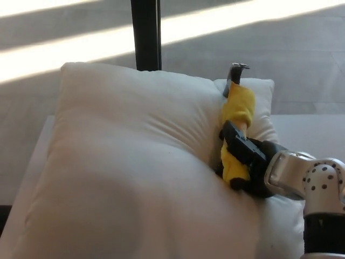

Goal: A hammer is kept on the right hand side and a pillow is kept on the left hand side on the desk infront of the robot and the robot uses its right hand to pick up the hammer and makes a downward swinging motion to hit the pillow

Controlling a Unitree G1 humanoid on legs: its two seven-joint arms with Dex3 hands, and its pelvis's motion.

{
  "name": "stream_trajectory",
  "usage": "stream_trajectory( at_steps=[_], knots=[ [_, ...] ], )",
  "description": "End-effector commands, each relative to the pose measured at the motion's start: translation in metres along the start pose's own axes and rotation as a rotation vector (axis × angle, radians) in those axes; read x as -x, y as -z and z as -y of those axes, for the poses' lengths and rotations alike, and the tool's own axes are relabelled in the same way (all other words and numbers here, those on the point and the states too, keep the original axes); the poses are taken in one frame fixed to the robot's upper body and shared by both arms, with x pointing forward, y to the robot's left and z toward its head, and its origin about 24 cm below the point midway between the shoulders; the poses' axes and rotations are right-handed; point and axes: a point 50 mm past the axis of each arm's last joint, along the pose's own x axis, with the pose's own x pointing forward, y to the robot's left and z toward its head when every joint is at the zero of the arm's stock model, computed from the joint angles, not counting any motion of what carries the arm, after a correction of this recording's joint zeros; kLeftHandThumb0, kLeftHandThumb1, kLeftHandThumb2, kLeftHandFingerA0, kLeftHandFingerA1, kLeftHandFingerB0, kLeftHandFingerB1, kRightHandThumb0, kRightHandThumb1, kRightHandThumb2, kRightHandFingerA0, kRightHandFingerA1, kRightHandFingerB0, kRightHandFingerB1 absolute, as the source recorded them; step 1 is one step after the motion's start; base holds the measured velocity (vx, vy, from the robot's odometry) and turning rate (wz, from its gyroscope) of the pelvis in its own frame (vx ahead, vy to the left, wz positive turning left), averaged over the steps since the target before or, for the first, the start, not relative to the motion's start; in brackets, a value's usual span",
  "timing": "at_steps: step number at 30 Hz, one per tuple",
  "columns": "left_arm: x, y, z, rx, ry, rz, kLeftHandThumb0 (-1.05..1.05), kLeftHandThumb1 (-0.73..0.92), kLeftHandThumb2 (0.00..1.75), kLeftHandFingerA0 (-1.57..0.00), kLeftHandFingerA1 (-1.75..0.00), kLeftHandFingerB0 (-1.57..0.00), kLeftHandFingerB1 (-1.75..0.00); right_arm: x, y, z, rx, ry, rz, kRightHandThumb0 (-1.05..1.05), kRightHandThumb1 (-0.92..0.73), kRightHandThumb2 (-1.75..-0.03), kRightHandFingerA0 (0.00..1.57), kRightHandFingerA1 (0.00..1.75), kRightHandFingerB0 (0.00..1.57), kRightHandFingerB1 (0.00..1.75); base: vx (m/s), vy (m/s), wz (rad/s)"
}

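Grey flooring fills the background, crossed by two bright diagonal bands of sunlight, with a dark vertical post (145,33) standing behind the work area. Below it lies the white tabletop (38,156), visible as a pale strip at the left and again at the right behind my arm.

A large white pillow (124,167) occupies most of the tabletop, filling the picture from its left side to well past the middle. Its surface is soft and creased, with a shallow fold running down near my hand.

My right hand (245,162) enters from the lower right, black, on a silver perforated wrist joint. Its fingers are wrapped around the hammer (237,116), closed firmly on the tan handle, which has yellow cloth around it. One black finger (240,143) crosses the front of the handle; the yellow cloth shows above and below it.

The hammer stands roughly upright, tilted slightly, with its dark metal head (236,69) at the top, above the pillow's upper right corner. The lower handle and my hand rest against the pillow's right side, pressing into the fabric. Whether the head itself touches the pillow I cannot tell.

My left hand does not appear in the head view.
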Motion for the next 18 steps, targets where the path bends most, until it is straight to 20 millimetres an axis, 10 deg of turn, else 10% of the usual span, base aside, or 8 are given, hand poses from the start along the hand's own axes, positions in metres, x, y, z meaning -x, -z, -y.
stream_trajectory(
  at_steps=[1,18],
  knots=[
    [0.0014,-0.0018,-0.0094,0.018,0.001,-0.007,-0.61,0.75,0.62,-0.72,-0.59,-0.58,-0.55,-0.0149,0.0569,-0.0065,-0.021,0.05,-0.223,-0.45,-0.92,-0.69,1.09,1.75,0.63,1.48,0.0,0.0,0.0],
    [0.0027,0.0034,-0.012,0.013,-0.021,-0.033,-0.61,0.74,0.62,-0.72,-0.57,-0.58,-0.54,-0.0152,0.052,-0.004,0.057,0.078,-0.195,-0.45,-0.91,-0.71,1.08,1.75,0.61,1.54,0.0,0.0,0.0]
  ],
)
